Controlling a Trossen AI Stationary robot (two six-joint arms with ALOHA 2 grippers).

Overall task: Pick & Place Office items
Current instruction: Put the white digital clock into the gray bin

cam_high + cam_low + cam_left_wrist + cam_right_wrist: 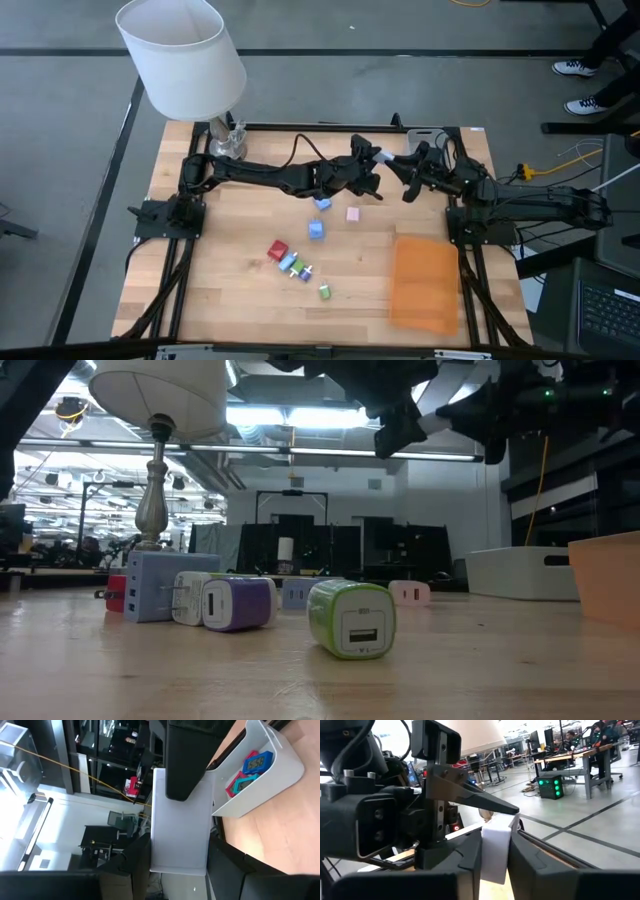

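High view: lamp (182,55) at the table's (240,310) far left corner. Left gripper (372,160) and right gripper (392,163) meet in the air near the far edge, both pinching one white block (179,827); the right wrist view shows it between both finger pairs. Small chargers (297,264) lie scattered mid-table, one green (352,618) nearest the front edge. Orange sheet (426,282) front right; grey tray (260,780) at the far right corner holds small clocks (250,770).

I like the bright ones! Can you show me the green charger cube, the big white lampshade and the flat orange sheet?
Round-cornered green plastic charger cube (351,619): low view, front face above its socket.
Big white fabric lampshade (183,50): high view, side wall.
Flat orange sheet (425,282): high view, its middle.
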